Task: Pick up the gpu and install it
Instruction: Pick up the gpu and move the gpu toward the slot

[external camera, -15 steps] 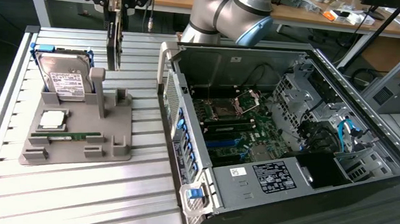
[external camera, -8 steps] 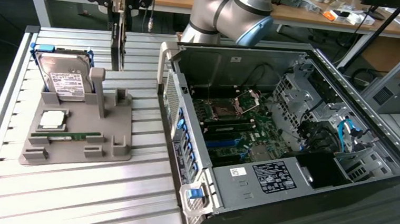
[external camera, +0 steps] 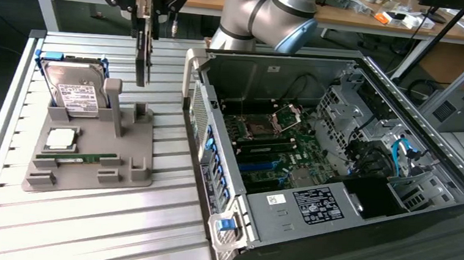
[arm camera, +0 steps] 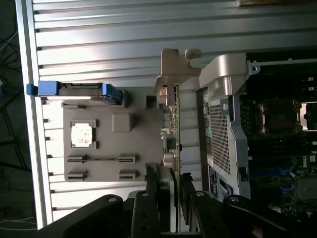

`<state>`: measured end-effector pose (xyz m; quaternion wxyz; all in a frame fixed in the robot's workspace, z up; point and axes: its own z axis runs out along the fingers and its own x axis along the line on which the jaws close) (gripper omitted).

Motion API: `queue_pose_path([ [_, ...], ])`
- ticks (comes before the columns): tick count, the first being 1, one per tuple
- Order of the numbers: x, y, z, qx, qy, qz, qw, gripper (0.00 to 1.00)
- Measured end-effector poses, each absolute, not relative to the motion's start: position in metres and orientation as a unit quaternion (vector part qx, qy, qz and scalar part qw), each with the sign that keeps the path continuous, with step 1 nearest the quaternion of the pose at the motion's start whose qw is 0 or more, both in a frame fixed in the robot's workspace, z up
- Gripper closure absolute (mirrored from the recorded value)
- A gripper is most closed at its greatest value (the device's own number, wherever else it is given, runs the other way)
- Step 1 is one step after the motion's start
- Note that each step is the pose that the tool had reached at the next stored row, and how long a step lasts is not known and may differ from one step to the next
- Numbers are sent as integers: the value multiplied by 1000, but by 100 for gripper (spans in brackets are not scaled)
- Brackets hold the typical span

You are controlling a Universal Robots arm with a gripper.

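A: Where's the gpu (external camera: 143, 59)?
B: Upper left, hanging edge-down above the grey tray (external camera: 89, 178); the fingers (arm camera: 162, 198) are partly closed, clamped on its upper edge.
A: Advice?
B: I'd hold it vertical; clear the case (external camera: 202, 122) wall.
A: Tray contents?
B: Hard drive (external camera: 75, 91); chip (external camera: 60, 137); memory stick (external camera: 87, 156).
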<state>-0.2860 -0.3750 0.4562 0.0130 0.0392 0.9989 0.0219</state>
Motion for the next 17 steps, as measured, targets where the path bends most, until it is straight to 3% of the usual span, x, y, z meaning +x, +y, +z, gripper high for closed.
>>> queue_pose_path([
  [17, -261, -379, 455, 40, 999, 16, 13, 70],
])
